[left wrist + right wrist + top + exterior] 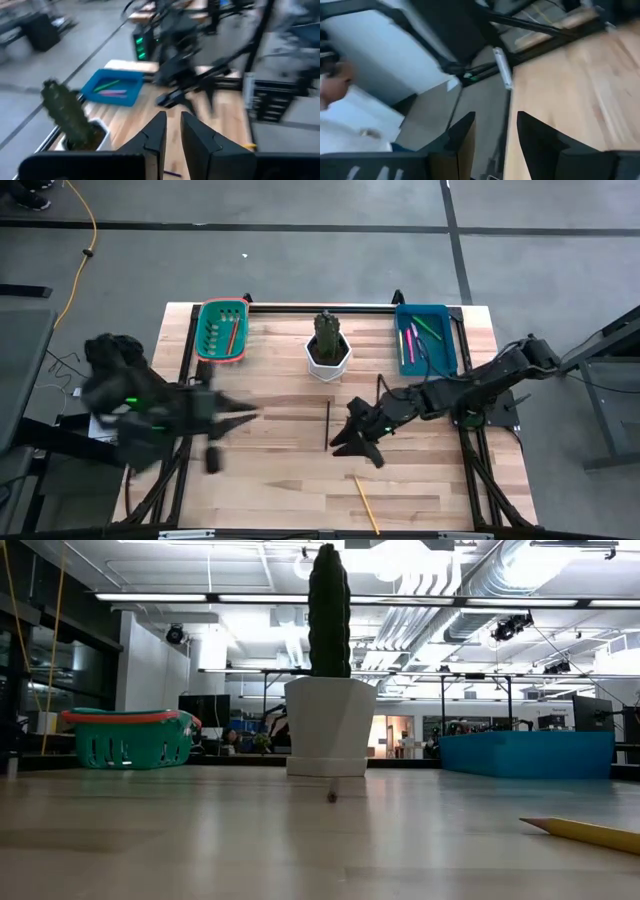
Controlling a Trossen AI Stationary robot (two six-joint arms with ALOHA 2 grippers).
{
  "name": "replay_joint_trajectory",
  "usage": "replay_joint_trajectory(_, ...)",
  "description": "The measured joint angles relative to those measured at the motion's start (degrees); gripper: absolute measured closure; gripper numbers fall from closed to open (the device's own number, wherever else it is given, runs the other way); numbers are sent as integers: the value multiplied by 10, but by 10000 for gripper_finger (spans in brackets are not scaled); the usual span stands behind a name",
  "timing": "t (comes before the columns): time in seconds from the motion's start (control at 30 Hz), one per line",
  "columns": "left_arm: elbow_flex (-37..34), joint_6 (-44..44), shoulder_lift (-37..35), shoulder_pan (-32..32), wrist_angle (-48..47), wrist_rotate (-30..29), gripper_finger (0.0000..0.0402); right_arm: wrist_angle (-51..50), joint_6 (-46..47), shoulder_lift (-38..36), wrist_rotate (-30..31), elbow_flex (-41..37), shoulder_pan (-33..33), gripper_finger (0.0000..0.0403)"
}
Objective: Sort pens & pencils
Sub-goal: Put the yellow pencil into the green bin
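Right gripper point(352, 438) was recorded with fingers spread and nothing between them, poised over the wooden table point(270, 480) just right of the thin dark pencil point(327, 425). That pencil's long axis ran near-to-far, between the two arms and nearer the right one. Left gripper point(232, 420), narrowly parted and empty, was noted farther off on the left. A yellow pencil point(365, 504) lay toward the near edge. Pink and green pens point(413, 340) were seen in the blue tray point(447, 340); one orange pencil point(231, 337) in the green basket point(204, 320).
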Motion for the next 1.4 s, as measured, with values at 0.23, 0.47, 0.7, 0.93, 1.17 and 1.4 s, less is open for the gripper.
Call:
replay_joint_trajectory(0.23, 0, 76, -44, -119, -10, -7, 355, -4, 127, 79, 40, 22, 35, 267)
replay_joint_trajectory(0.47, 0, 54, -62, -204, -84, -60, 355, -152, 232, 148, 112, 125, 101, 289)
replay_joint_trajectory(0.7, 0, -38, -74, -265, -198, -97, 355, -442, 325, 228, 148, 326, 139, 297)
replay_joint_trajectory(0.93, 0, -38, -89, -309, -201, -122, 355, -646, 435, 336, 144, 512, 152, 298)
replay_joint_trajectory(1.17, 0, -31, -94, -316, -201, -121, 355, -709, 488, 412, 133, 616, 153, 298)
replay_joint_trajectory(1.4, 0, -31, -100, -315, -201, -117, 355, -831, 547, 418, 86, 631, 161, 298)
